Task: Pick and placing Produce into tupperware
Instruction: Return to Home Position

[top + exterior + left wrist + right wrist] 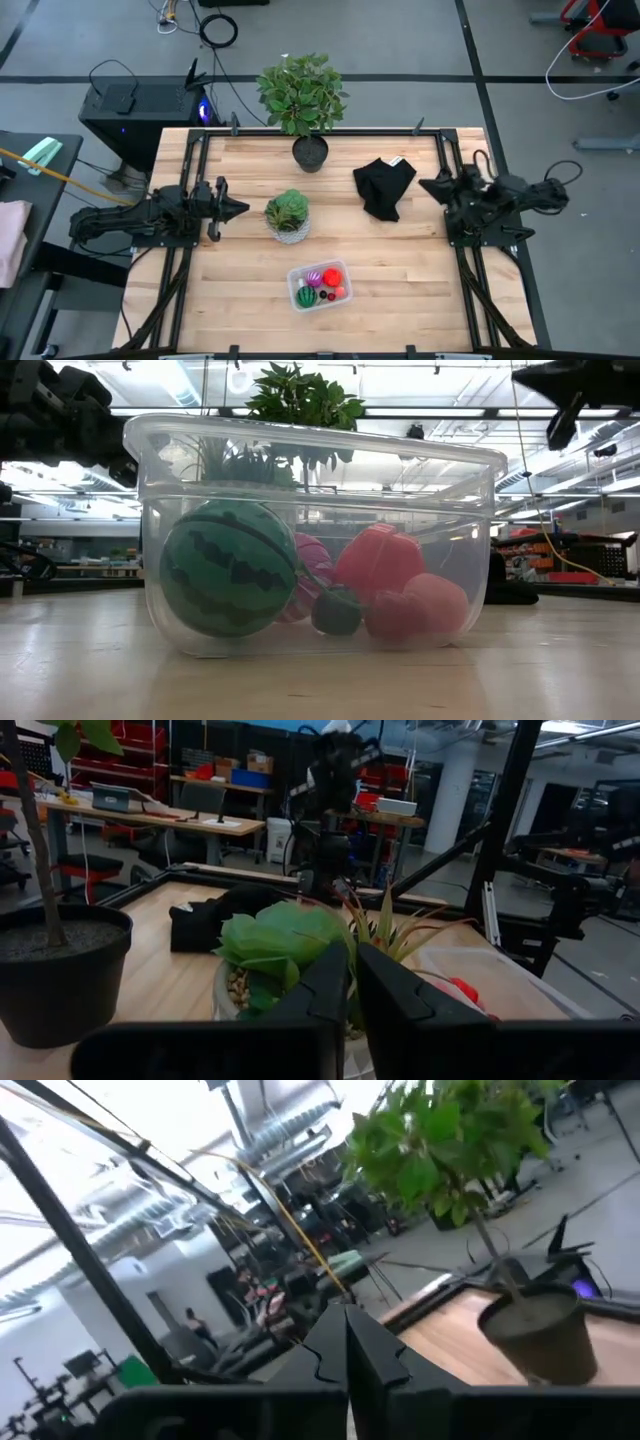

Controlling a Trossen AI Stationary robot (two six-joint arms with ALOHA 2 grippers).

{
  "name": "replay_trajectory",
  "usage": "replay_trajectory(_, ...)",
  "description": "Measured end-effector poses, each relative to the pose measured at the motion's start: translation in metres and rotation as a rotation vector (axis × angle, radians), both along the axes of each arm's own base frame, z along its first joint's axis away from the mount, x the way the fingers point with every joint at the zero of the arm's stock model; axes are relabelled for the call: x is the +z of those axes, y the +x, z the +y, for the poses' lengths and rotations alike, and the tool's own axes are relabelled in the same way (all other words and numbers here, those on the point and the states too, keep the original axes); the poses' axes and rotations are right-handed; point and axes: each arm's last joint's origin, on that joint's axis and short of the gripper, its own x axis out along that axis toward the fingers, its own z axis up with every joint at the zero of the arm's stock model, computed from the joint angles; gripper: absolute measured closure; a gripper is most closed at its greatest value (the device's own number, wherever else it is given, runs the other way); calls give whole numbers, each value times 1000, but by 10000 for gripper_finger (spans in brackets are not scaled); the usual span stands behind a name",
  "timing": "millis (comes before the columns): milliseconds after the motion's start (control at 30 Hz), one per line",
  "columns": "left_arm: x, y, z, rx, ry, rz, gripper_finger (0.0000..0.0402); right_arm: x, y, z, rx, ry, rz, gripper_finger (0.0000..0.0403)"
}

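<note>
Down at bench level the tupperware fills nearly the whole view, and its cloudy wall softens everything inside. The produce sits in it: the green striped ball is plain enough, but the purple piece is half hidden behind it. The red piece is at the back, and the small dark piece and a small red piece are tucked low at the front. The pink-red piece is beside them. From above they crowd together and the tiny ones are hard to tell apart.

The left tool hangs at the bench's left side with its fingers pressed almost together on nothing. Its wrist view is mostly blocked by those fingers and the small plant in its white pot, so only a sliver of tub and red shows. The right tool is at the right side, fingers closed to a point and empty. Its wrist view takes in the tall plant and the plant's dark pot.

The tub lies near the front edge of the bench, well apart from both tools, with bare wood on either side. The black cloth lies between the right tool and the dark pot. The small plant is just beside the left tool's tip.
</note>
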Motion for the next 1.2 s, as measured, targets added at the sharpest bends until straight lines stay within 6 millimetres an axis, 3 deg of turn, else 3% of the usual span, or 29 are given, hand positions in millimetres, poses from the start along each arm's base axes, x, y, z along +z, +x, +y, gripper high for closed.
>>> replay_trajectory(167,0,0,0,0,0,-2,376,-13,6,-2,-2,-20,17,403)
replay_trajectory(433,0,0,0,2,0,-3,367,-15,8,-10,42,-73,31,403)
replay_trajectory(733,0,0,0,2,1,-4,366,-36,11,-14,132,-26,223,403)
replay_trajectory(1033,0,0,0,2,1,-4,371,-58,22,-22,42,-4,34,403)
replay_trajectory(1200,0,0,0,3,1,-4,363,-44,18,-23,-3,-72,-99,403)
